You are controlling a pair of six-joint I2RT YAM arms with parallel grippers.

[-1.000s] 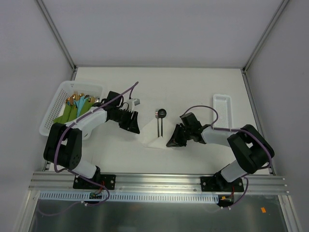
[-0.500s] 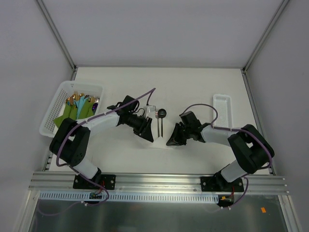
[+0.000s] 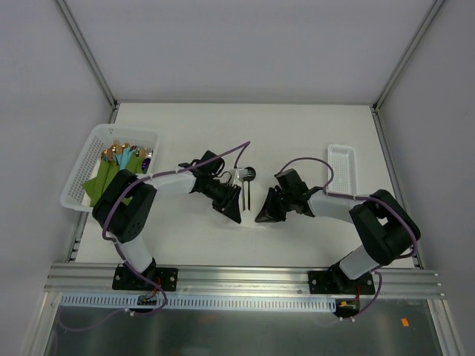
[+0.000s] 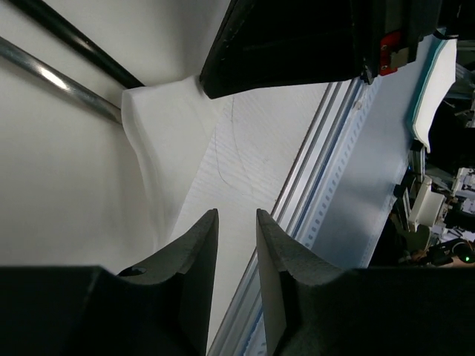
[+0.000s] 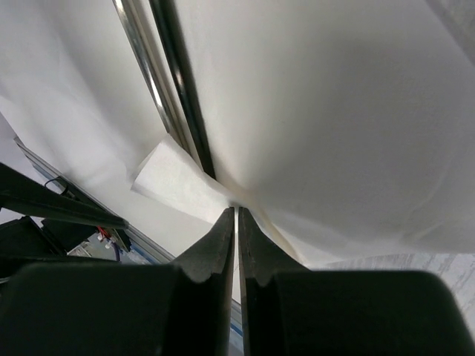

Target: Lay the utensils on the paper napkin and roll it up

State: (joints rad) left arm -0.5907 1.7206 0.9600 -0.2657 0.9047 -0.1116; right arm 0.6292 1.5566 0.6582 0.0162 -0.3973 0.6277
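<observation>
White paper napkin [image 4: 159,126], thin and soft, lies right under our left claw [image 4: 236,213] and spreads out ahead of its tips. That claw's two dark fingers [image 4: 200,252] stand a narrow gap apart, with nothing clamped between them. Just ahead of them the sheet rises in a curled wall. Beyond that wall run the two slim utensils [image 4: 70,35], side by side and parallel; one handle is silver metal, the other black. Facing us across the sheet is our right claw [image 5: 236,210], pressed together on the napkin's lifted edge, with the handles immediately past its tips.

We judge this to be the start of the roll. To do it well, we want the left claw low, taking paper alone or pinning the sheet so it cannot slide. The right claw should carry its edge over both handles in one shallow arc. Soft paper tears, so we pull gently and evenly. We also keep the handles parallel to the fold, or the roll will skew.

Further beyond both claws lies the spoon's round bowl [image 3: 251,173]. Well behind the left claw sits a white plastic basket [image 3: 83,152].
</observation>
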